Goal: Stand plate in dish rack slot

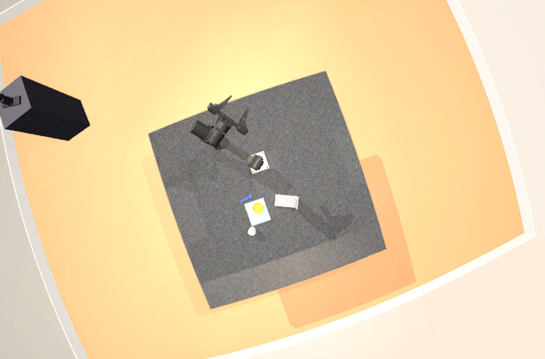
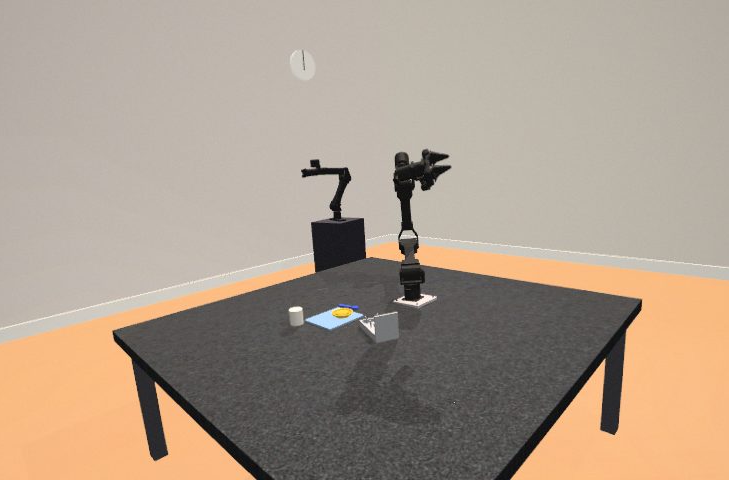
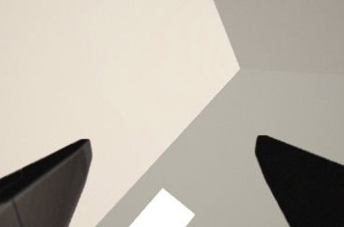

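Observation:
A small yellow plate (image 1: 259,207) (image 2: 340,311) lies flat on a light blue mat (image 1: 257,218) (image 2: 323,320) near the table's middle. A small white dish rack (image 1: 286,200) (image 2: 380,327) stands just beside the mat, with nothing in its slots. My gripper (image 1: 238,106) (image 2: 445,160) (image 3: 175,146) is open and empty. It is raised high above the arm's base, far from the plate and the rack. In the wrist view it points up at the walls and ceiling, and neither the plate nor the rack shows there.
A white cup (image 1: 251,231) (image 2: 295,315) stands by the mat. A small blue object (image 1: 245,198) (image 2: 348,306) lies at the mat's other end. A second arm on a black pedestal (image 1: 44,110) (image 2: 337,242) stands beyond the dark table (image 1: 324,126) (image 2: 489,367).

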`<state>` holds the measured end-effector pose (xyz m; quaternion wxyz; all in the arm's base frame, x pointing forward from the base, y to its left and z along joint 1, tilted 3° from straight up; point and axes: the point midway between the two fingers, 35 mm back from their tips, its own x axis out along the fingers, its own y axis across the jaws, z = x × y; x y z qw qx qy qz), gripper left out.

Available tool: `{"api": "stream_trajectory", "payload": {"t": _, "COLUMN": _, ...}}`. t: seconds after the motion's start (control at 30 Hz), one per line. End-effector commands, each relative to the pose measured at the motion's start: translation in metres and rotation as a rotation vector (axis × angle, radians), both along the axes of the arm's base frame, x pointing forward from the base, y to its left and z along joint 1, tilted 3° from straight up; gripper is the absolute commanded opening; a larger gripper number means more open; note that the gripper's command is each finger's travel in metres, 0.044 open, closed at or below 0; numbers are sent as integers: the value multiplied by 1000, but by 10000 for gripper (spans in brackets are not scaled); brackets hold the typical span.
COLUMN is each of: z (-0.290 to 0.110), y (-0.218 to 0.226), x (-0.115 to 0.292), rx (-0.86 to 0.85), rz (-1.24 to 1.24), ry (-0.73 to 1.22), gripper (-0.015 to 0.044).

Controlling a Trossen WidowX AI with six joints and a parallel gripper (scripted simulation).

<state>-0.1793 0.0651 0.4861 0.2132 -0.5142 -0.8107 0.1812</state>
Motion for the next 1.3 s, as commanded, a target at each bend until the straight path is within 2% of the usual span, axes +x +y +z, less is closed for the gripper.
{"api": "stream_trajectory", "payload": {"t": 0.0, "z": 0, "y": 0, "x": 1, "rx": 0, "rz": -1, "ry": 4, "gripper": 400}}
{"api": "stream_trajectory", "payload": {"t": 0.33, "z": 13, "y": 25, "x": 43, "rx": -22, "rz": -91, "ry": 227, "gripper": 400}}
{"api": "stream_trajectory", "payload": {"t": 0.8, "z": 22, "y": 63, "x": 137, "rx": -60, "rz": -285, "ry": 644, "gripper": 400}}
{"api": "stream_trajectory", "payload": {"t": 1.27, "z": 7, "y": 79, "x": 237, "rx": -47, "rz": -487, "ry": 1061, "gripper": 400}}
